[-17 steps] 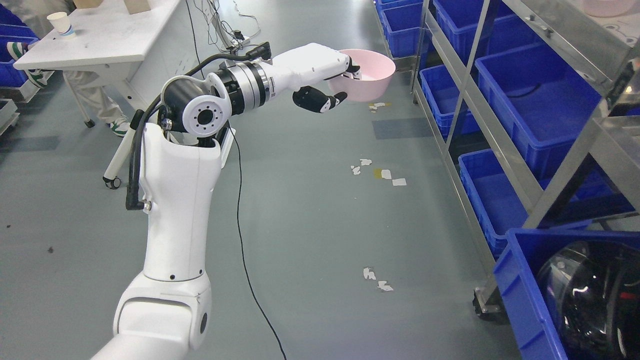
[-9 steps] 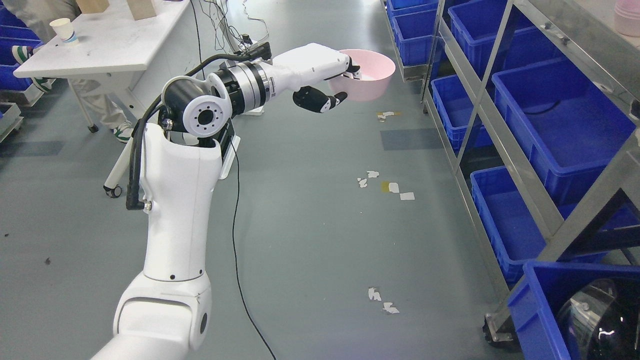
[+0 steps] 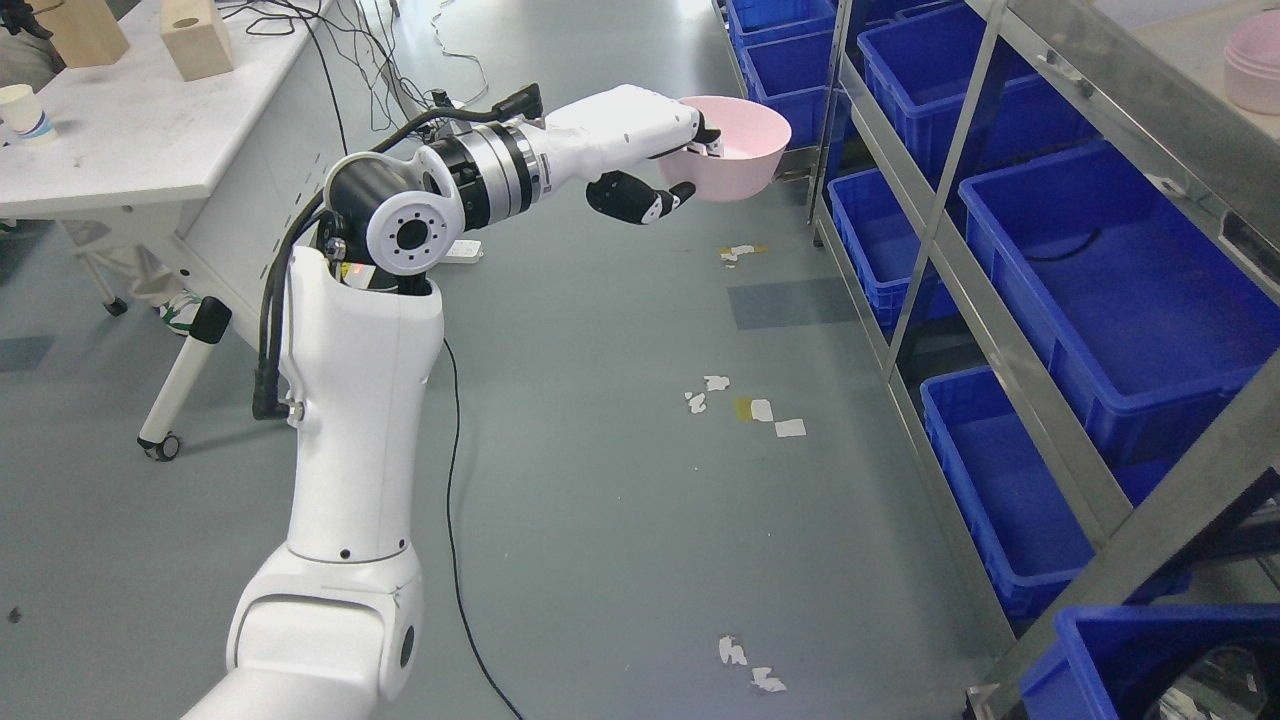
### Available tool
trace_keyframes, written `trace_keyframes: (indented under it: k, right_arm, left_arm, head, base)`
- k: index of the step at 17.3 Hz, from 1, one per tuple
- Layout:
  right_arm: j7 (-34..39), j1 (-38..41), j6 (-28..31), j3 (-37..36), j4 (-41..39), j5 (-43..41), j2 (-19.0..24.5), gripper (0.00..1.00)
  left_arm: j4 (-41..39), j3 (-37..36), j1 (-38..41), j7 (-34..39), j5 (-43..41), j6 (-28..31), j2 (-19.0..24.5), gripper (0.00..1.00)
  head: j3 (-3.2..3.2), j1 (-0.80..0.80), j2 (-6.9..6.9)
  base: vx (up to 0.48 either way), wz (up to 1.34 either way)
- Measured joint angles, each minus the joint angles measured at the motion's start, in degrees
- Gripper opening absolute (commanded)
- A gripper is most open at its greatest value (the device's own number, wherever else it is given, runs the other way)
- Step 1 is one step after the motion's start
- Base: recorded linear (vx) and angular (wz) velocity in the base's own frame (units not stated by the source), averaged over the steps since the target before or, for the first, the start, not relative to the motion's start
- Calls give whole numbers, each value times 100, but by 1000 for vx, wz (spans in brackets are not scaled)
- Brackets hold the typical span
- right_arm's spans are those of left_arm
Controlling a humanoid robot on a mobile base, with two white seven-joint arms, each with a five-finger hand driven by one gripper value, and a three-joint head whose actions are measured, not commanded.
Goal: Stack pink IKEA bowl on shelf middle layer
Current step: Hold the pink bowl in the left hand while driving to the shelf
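Note:
My left hand [image 3: 690, 160] is stretched out at the top middle of the head view, shut on the near rim of a pink bowl [image 3: 735, 160]. The bowl hangs upright in the air above the grey floor, just left of the metal shelf [image 3: 960, 160]. Its fingers hook over the rim and the thumb [image 3: 640, 200] sits below. A stack of pink bowls [image 3: 1255, 75] rests on a shelf layer at the top right corner. The right arm does not show.
Blue bins [image 3: 1120, 290] fill the shelf's lower layers on the right. A white table [image 3: 130, 140] with wooden blocks and a paper cup [image 3: 22, 110] stands at the upper left. A black cable [image 3: 455, 520] and paper scraps [image 3: 745, 410] lie on the floor.
The camera has shifted, so the shelf, table and floor marks slid across the picture. The left arm keeps the same pose with the bowl in its hand.

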Motion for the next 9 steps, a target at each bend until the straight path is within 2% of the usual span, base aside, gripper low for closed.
trace_keyframes:
  k: [9]
  right_arm:
    - [0,0,0,0,0,0,0,100]
  left_arm:
    - [4,99,-6,2,-2,-11,0,1]
  head:
    - [0,0,0]
  base:
    - [237,55]
